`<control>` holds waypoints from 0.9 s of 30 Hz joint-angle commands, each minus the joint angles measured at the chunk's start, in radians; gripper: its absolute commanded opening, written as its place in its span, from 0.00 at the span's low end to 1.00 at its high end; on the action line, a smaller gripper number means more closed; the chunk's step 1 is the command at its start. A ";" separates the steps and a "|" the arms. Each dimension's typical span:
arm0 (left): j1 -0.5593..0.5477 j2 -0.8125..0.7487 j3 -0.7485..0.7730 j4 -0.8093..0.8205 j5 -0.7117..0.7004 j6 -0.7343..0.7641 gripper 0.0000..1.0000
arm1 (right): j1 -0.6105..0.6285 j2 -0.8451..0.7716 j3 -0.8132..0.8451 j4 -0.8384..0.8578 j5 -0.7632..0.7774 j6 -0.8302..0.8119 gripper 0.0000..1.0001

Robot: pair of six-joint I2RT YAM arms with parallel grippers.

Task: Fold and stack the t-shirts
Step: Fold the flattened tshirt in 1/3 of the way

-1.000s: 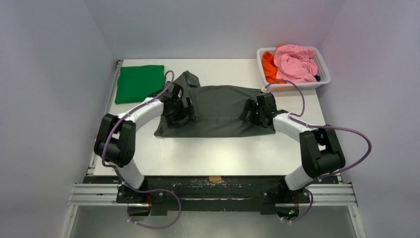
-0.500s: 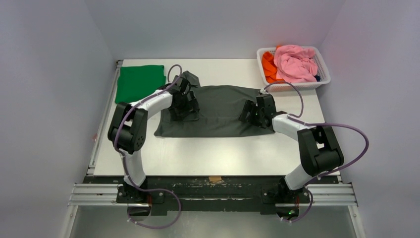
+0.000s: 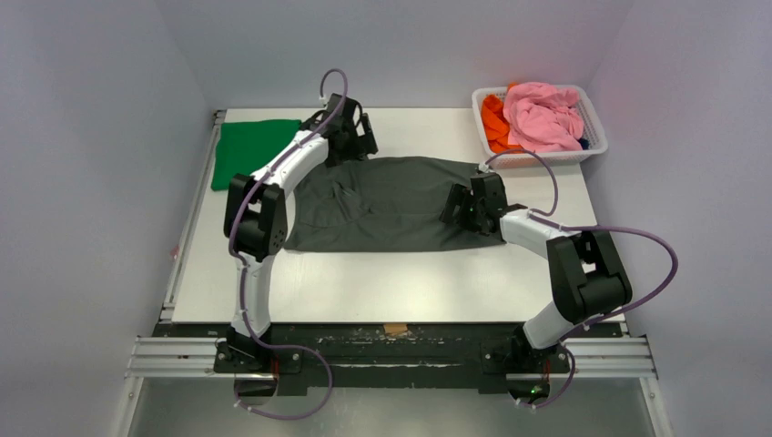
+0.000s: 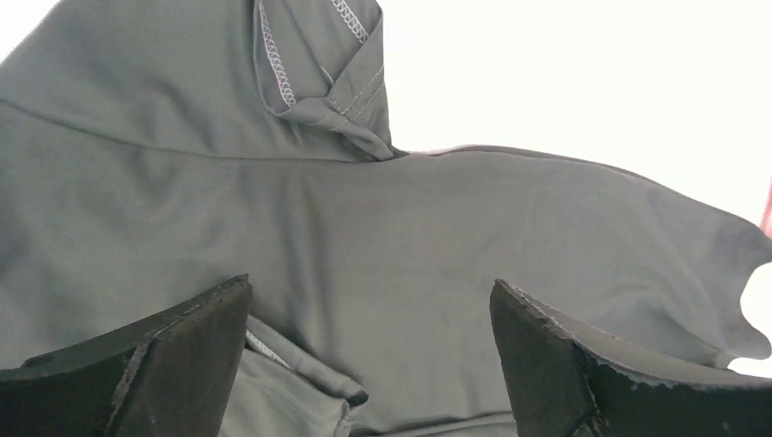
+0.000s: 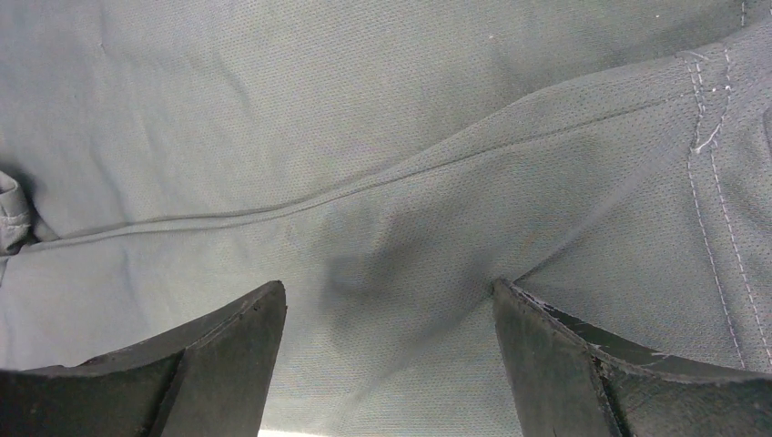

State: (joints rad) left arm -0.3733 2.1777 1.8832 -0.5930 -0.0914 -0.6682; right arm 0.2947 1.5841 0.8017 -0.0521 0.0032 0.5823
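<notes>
Charcoal t-shirt (image 3: 401, 205) lies spread at table (image 3: 410, 273) centre. Green t-shirt (image 3: 255, 153) sits folded at 10 o'clock. Left gripper (image 3: 349, 132) is released and empty over the 11 o'clock sleeve (image 4: 319, 82). Right gripper (image 3: 466, 205) is released at the 3 o'clock edge. Recommendation: pinch the sleeve hem cleanly, fold inward, and keep the opposite side flat.

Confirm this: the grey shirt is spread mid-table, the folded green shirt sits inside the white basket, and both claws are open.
Wrong place: the green shirt lies folded on the table at its far left corner, not in the white basket, as the top external view shows. The grey shirt is spread mid-table; left claw and right claw are open.
</notes>
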 commanded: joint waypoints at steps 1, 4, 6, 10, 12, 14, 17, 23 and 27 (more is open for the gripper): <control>0.007 -0.152 -0.051 -0.048 -0.041 0.053 1.00 | 0.000 -0.015 -0.006 -0.037 0.041 -0.011 0.83; 0.005 -0.321 -0.290 0.001 -0.028 0.031 1.00 | 0.000 -0.017 -0.004 -0.041 0.053 -0.014 0.83; 0.005 -0.437 -0.516 0.059 0.004 0.005 1.00 | 0.000 -0.018 -0.006 -0.049 0.071 -0.016 0.83; 0.006 -0.556 -0.777 0.170 0.063 -0.052 1.00 | 0.000 -0.032 -0.025 -0.056 0.075 0.005 0.83; 0.006 -0.553 -0.821 0.181 0.055 -0.056 1.00 | 0.000 -0.051 -0.055 -0.057 0.084 0.025 0.83; 0.010 -0.515 -0.812 0.129 0.048 -0.060 1.00 | 0.000 -0.066 -0.083 -0.058 0.087 0.039 0.83; 0.010 -0.475 -0.821 0.101 0.053 -0.074 1.00 | -0.001 -0.079 -0.124 -0.056 0.070 0.051 0.83; 0.006 -0.486 -0.918 0.102 0.125 -0.104 1.00 | 0.000 -0.150 -0.203 -0.065 0.050 0.071 0.83; -0.004 -0.584 -1.060 0.089 0.151 -0.131 1.00 | 0.001 -0.237 -0.243 -0.098 0.039 0.074 0.83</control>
State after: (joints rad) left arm -0.3668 1.6497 0.9699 -0.4370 -0.0181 -0.7429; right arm 0.2947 1.4071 0.6205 -0.0242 0.0505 0.6331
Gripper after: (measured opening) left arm 0.998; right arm 0.829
